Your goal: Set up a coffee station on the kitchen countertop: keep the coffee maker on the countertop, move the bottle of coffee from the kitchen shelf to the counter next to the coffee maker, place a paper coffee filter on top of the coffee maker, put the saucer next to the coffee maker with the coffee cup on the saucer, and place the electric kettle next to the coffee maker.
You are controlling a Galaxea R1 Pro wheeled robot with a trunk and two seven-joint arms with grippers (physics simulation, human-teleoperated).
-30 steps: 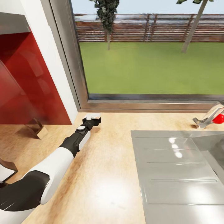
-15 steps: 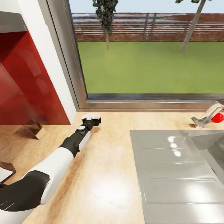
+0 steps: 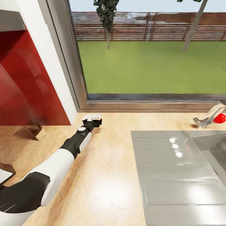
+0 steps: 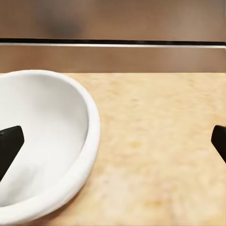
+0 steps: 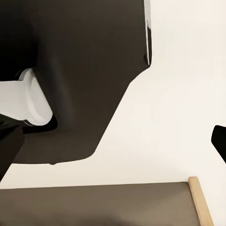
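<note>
The left tool is wide open over the countertop; one finger sits over the saucer; the right tool is open too.

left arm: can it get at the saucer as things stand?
Probably yes. The left gripper is open and low over the kitchen countertop, with one finger already over the saucer. Nothing stands between them.
</note>
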